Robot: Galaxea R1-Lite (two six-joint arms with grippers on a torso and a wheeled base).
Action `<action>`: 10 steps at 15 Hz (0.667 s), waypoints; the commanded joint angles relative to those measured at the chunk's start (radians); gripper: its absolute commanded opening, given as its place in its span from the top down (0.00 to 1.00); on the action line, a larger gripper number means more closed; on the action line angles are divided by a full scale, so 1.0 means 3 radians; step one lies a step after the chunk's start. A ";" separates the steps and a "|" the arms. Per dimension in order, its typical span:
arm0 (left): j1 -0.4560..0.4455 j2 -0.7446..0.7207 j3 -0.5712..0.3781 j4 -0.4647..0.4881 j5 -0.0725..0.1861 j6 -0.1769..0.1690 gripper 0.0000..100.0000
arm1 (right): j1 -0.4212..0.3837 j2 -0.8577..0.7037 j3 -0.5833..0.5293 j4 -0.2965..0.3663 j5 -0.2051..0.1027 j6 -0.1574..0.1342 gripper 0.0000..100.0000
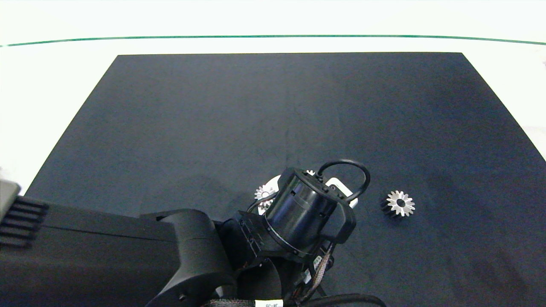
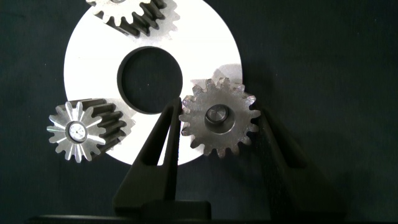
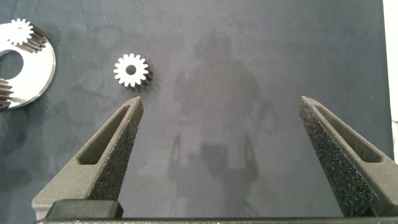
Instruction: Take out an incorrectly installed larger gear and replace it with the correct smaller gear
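Steel, stiff and slick: pinch larger gear [image 2: 78, 130] across opposite tooth tips. Left gripper [image 2: 219, 112] closed on larger gear; right gripper [image 3: 221, 102] spread, idle.

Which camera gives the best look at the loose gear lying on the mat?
Right wrist view: the loose gear is unobstructed, with teeth and bore distinct. Head view shows it too, alone on the mat. Left wrist view misses it.

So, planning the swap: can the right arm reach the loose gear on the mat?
Probably yes: the loose gear lies alone on the mat, ahead of the open right tool, nothing between.
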 commanded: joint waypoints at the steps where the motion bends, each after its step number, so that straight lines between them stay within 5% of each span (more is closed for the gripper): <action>1: -0.0007 0.0011 0.0013 0.0002 0.0017 -0.0002 0.87 | -0.0003 0.0000 0.0002 0.0003 -0.0003 0.0001 0.00; 2: -0.0007 0.0011 0.0029 -0.0003 0.0012 -0.0002 0.87 | -0.0003 0.0000 0.0002 0.0003 -0.0003 0.0001 0.00; 3: -0.0007 0.0006 0.0034 0.0002 0.0017 -0.0002 0.00 | 0.0003 0.0000 0.0002 0.0003 -0.0003 0.0001 0.00; 10: 0.0008 -0.0178 0.0090 0.0089 0.0012 -0.0017 0.00 | -0.0003 -0.0010 0.0022 0.0003 -0.0003 0.0001 0.00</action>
